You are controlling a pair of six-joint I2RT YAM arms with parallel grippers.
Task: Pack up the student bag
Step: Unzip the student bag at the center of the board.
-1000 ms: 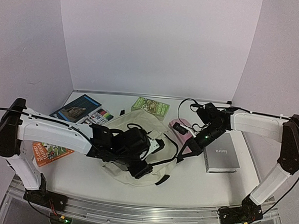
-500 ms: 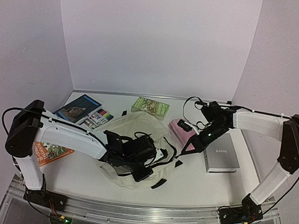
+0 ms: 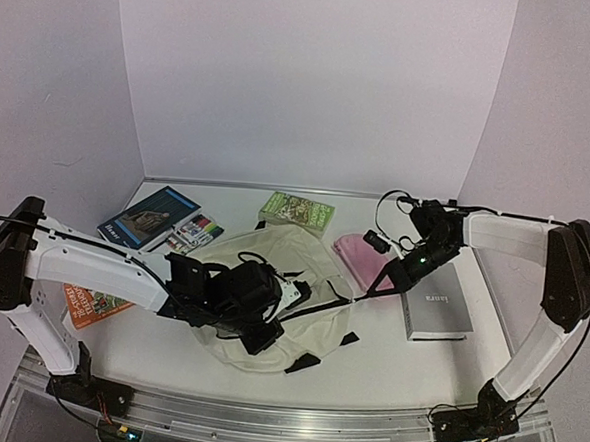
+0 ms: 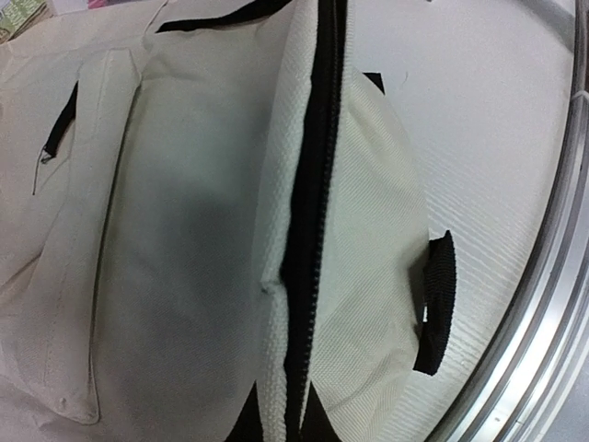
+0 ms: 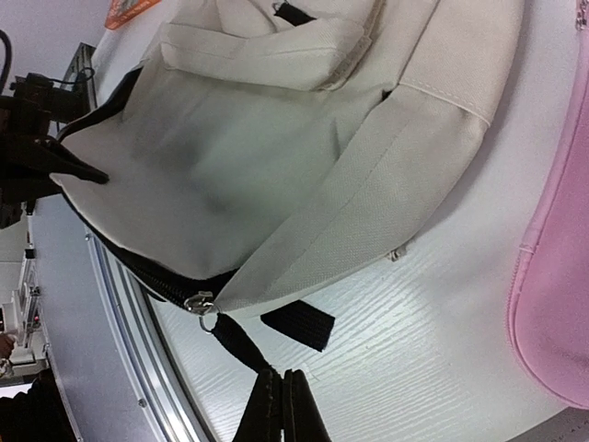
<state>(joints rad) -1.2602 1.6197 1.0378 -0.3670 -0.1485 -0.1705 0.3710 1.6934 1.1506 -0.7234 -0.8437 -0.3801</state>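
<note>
While my right hand (image 5: 280,378) is clenched on the black pull strap (image 5: 237,343), fingers pressed flat together over its end, the strap runs taut to the metal ring (image 5: 200,303) at the zip's end. The student bag (image 3: 302,267) lies flat in the middle of the desk (image 3: 397,358), its black zip (image 4: 308,230) running across its middle.

Compared with half a second ago, the right hand has drawn off toward 3 o'clock. The bag has stretched out that way and sits lower, and more of the pink pencil case (image 3: 358,257) shows at its 2 o'clock. My left hand (image 3: 259,324) has slid back toward 9 o'clock and sits over the bag's near left part. I cannot tell whether it is grasping the fabric.

A grey notebook (image 3: 438,302) lies at the bag's 3 o'clock, a green book (image 3: 298,211) at 12. A blue book (image 3: 150,214) and a marker pack (image 3: 196,230) are at 10 and an orange booklet (image 3: 90,304) at 9.
</note>
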